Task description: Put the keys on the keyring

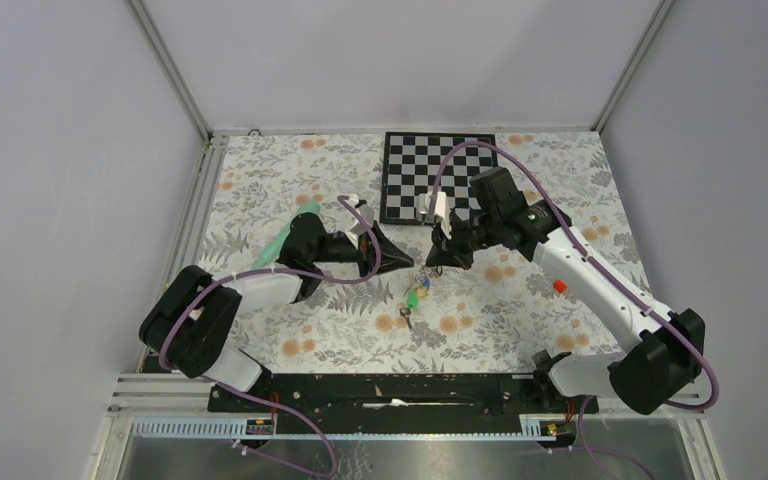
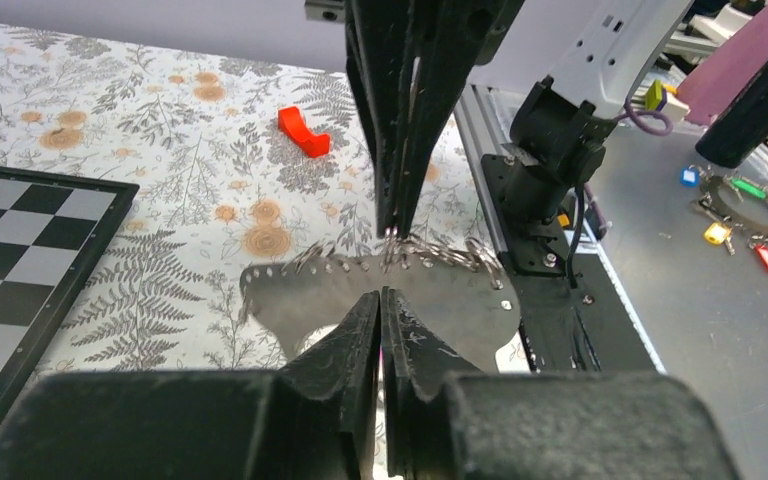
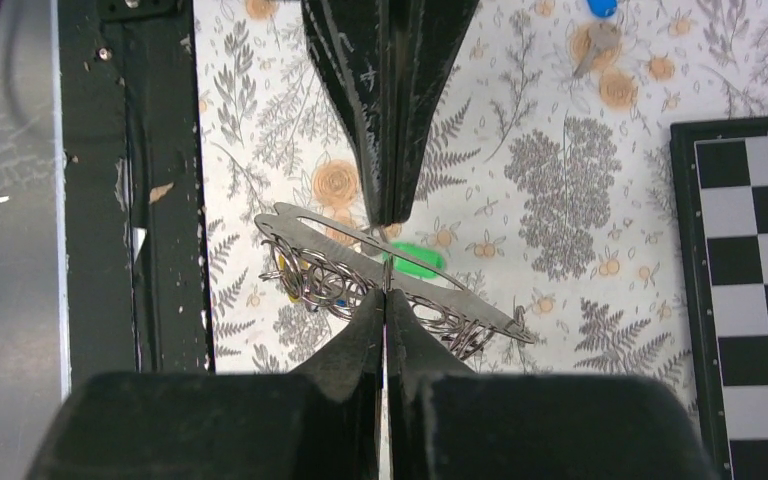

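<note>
Both inward: left pincer (image 1: 406, 262) facing right pincer (image 1: 431, 259) (closed)

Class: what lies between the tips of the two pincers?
A thin metal plate edged with wire rings fills the gap between left pincer and right pincer; both wrist views show it.

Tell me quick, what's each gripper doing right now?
Left gripper: jaws almost shut, just short of the thin metal plate.
Right gripper: jaws shut on a silvery ring at that plate's edge.
</note>
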Robot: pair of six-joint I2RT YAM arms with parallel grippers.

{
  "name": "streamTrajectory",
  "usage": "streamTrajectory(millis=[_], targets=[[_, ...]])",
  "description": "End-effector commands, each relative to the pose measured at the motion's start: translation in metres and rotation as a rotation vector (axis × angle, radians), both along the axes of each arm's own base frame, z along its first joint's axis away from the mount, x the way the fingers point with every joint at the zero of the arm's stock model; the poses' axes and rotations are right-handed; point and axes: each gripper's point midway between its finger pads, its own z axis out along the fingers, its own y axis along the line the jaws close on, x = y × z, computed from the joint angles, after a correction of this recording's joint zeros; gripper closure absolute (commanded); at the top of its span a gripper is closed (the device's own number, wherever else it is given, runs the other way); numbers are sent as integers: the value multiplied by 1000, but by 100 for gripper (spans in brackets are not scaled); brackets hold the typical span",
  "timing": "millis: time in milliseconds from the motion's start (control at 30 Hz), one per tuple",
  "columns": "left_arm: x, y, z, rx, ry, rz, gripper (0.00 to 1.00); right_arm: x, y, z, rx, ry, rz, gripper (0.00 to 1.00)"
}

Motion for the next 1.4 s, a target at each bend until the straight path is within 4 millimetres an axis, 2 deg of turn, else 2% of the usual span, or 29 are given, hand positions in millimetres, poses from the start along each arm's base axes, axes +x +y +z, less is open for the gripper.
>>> streamTrajectory(millis=[0, 233, 400, 467, 567, 733, 867, 1000, 1067, 1133, 1233, 1367], targets=[[1, 0, 13, 2, -99, -36, 88, -1, -4, 8, -65, -40, 4, 100], [4, 3, 13, 12, -110, -28, 82, 0, -6, 4, -73, -64, -5, 100], [35, 15, 11, 90, -44, 75, 73, -2, -9, 0, -68, -88, -2, 100], [54, 24, -1, 210, 10, 144, 71, -4, -9, -1, -61, -95, 5, 100], [75, 48, -29, 457, -42, 247, 63, -8, -10, -5, -51, -104, 15, 100], [86, 100, -67, 718, -10, 360, 49, -12, -11, -8, -31, -111, 24, 100], [91, 130, -88, 839, 48, 415, 43, -15, -10, -11, -8, -101, 27, 100], [100, 148, -96, 915, 129, 445, 37, -15, -11, -14, 11, -85, 14, 100], [105, 158, -104, 967, 166, 435, 28, -15, -12, -16, 25, -77, 6, 100], [115, 167, -111, 1001, 206, 445, 24, -14, -14, -20, 35, -66, -4, 100], [129, 169, -119, 1017, 257, 453, 23, -12, -18, -22, 54, -57, -23, 100], [152, 165, -129, 1032, 260, 448, 29, -9, -23, -22, 68, -53, -45, 100]])
